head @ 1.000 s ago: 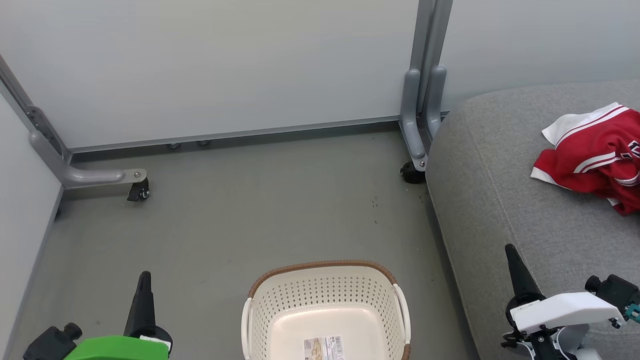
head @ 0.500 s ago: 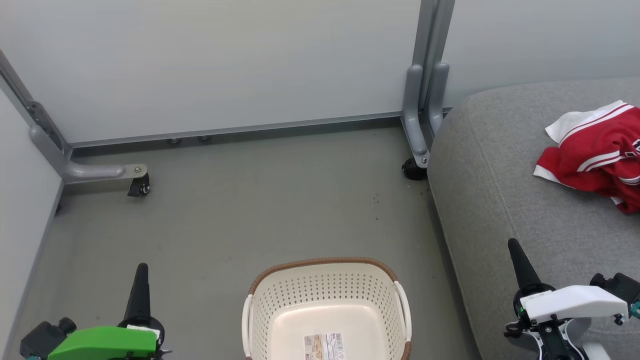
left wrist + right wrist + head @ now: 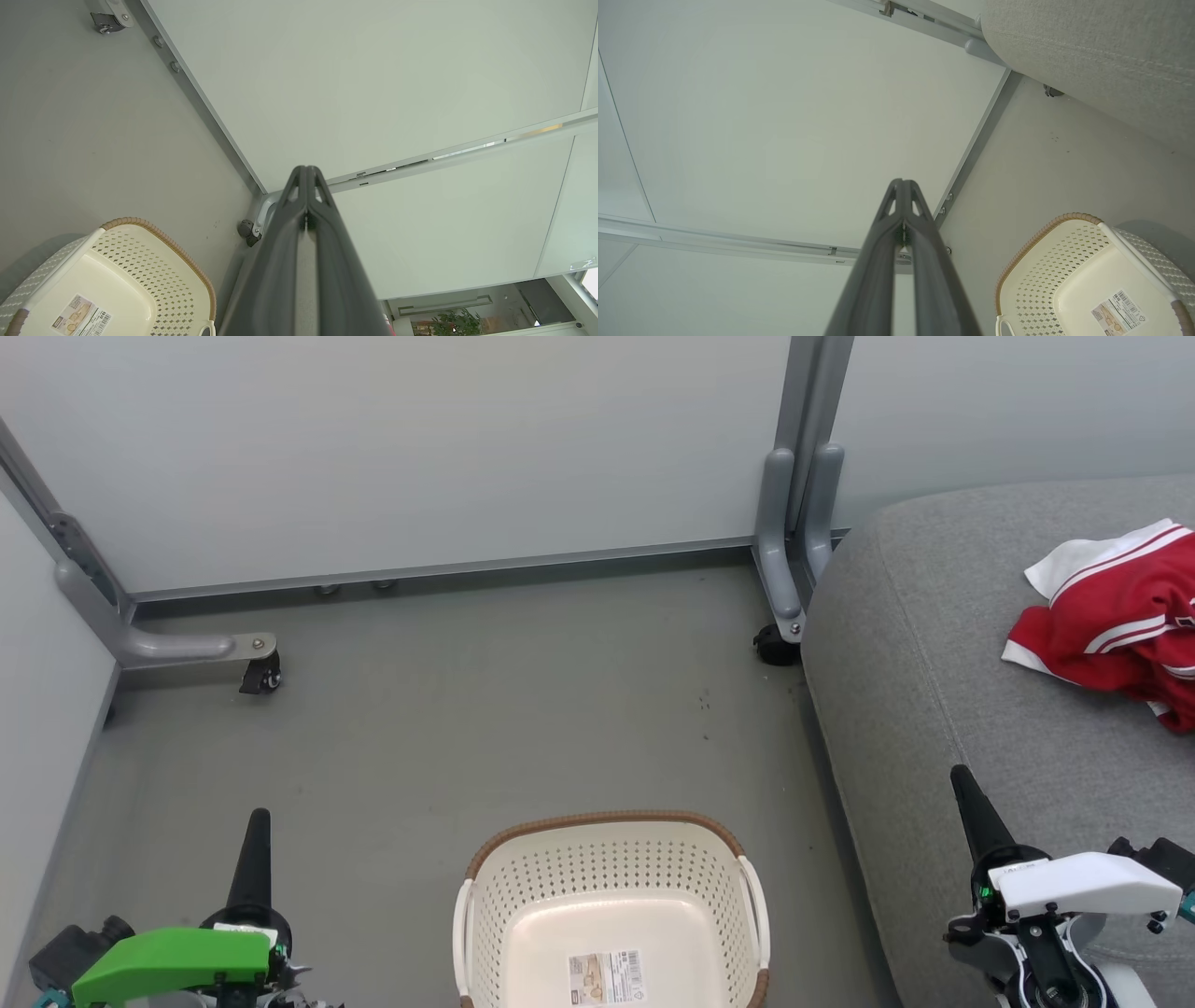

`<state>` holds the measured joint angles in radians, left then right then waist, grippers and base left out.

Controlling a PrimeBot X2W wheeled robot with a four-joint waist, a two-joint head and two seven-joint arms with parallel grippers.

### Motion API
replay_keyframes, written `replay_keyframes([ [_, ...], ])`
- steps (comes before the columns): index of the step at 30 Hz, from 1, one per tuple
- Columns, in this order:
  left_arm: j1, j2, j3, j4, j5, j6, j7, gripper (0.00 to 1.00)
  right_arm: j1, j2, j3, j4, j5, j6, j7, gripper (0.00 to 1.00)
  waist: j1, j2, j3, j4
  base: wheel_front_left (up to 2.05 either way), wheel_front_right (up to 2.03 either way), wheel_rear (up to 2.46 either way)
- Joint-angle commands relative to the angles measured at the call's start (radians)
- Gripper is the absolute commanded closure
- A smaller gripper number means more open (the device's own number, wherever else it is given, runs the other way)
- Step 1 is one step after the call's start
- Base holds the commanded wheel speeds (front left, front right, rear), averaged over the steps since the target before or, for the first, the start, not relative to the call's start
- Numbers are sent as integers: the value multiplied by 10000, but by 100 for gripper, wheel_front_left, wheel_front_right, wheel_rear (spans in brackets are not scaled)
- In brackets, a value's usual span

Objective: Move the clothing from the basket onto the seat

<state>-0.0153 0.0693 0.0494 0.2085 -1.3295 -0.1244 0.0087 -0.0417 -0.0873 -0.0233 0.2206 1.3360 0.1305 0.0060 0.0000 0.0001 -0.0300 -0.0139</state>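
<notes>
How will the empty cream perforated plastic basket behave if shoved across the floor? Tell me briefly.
The cream-white perforated plastic laundry basket is probably light: thin holed walls, nothing inside but its paper label. Pushed, it would likely slide on the smooth grey floor rather than tip, being wide and low.

Head cam sits high, looks fwd and down: basket (image 3: 607, 819) right below it, seat (image 3: 934, 663) to basket's right, partition wall (image 3: 420, 457) beyond basket. Left wrist cam hangs near basket's left side, tilted up twd the wall past basket's far end. Right wrist cam hangs right of basket, tilted up likewise. All 3 views share basket, the floor (image 3: 467, 709) beyond it and the wall; head and right wrist also share seat's edge.
</notes>
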Motion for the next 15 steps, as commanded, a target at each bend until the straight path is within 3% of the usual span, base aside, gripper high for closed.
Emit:
replay_keyframes([
  [1, -306, 46, 52, -5, -259, -61, 67, 100, -191, -12, -68, -15, 244, 6, 72, 100, 0, -1, 13, 6, 0, 0, 0],
  [15, -567, 30, 195, 133, -1358, -79, 373, 100, -388, 55, -292, 88, 1337, 5, 388, 100, 0, -1, 125, 53, 0, 0, 0],
])
